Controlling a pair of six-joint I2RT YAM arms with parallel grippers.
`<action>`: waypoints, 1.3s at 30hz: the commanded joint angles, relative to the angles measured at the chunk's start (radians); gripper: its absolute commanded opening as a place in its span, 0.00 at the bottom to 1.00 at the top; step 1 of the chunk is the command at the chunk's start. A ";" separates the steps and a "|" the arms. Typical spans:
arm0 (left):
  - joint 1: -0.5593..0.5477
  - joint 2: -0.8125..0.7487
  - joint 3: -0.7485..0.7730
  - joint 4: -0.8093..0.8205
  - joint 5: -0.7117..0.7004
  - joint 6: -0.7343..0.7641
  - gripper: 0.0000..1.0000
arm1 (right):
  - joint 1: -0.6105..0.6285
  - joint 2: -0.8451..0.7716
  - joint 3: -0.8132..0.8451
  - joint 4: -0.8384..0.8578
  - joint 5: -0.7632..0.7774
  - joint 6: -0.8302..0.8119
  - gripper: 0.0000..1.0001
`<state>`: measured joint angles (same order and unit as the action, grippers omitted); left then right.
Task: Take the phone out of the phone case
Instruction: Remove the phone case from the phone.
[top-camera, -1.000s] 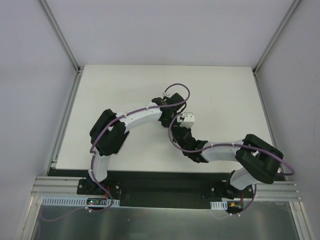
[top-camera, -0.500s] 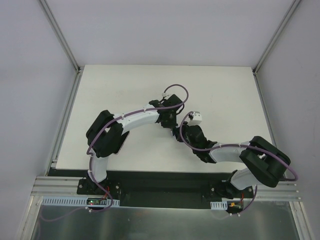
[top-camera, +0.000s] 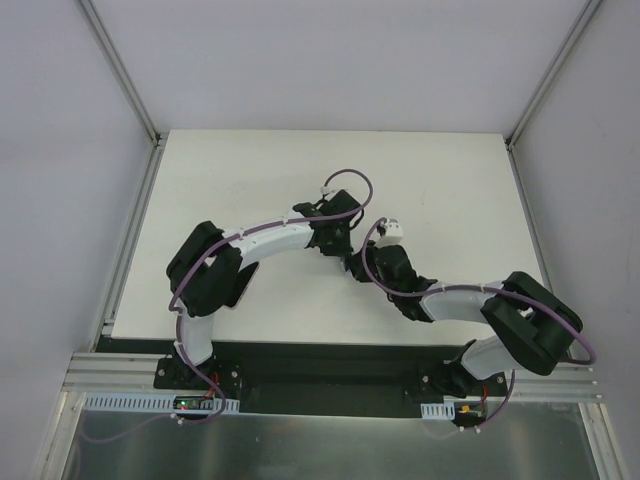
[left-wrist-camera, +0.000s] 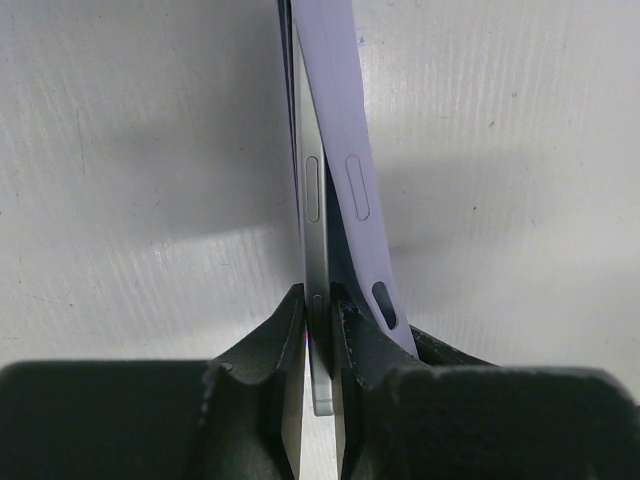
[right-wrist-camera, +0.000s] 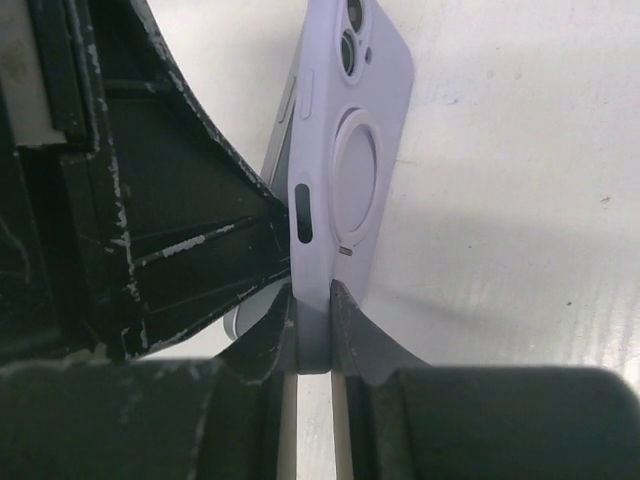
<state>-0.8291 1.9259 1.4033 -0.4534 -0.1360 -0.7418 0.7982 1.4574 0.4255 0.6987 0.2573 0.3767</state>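
**L claw** (left-wrist-camera: 318, 312): narrow, jaws clamped on the silver side edge of the phone (left-wrist-camera: 310, 200) near one end. In the L wrist view the phone stands on edge, side buttons facing the cam.

**Phone case** (left-wrist-camera: 345, 150): lavender, runs along the phone's right side in that view. Near the L claw the case wall splays away from the phone w/ a visible gap. Farther from the claw the two converge and the phone is partly seated in the case.

**R claw** (right-wrist-camera: 312, 312): narrow, jaws clamped on the case's end. The case back faces the R wrist cam, w/ lens cutout at top and ring mark at ctr.

**Location:** both claws meet just right of table (top-camera: 250, 180) ctr. In the top view the wrists hide both phone and case. Contact w/ the table: cannot tell.
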 joint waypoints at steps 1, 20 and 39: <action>0.018 0.070 -0.087 -0.350 -0.022 0.099 0.00 | -0.073 0.043 0.056 -0.402 0.399 -0.107 0.01; 0.007 0.047 -0.040 -0.375 0.021 0.091 0.00 | -0.014 0.234 0.278 -0.694 0.433 -0.002 0.22; 0.001 0.045 -0.027 -0.395 -0.028 0.108 0.00 | -0.031 0.250 0.263 -0.757 0.453 0.037 0.01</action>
<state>-0.7799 1.9427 1.4330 -0.4408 -0.1349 -0.7319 0.8650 1.6241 0.7933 0.2115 0.5049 0.4515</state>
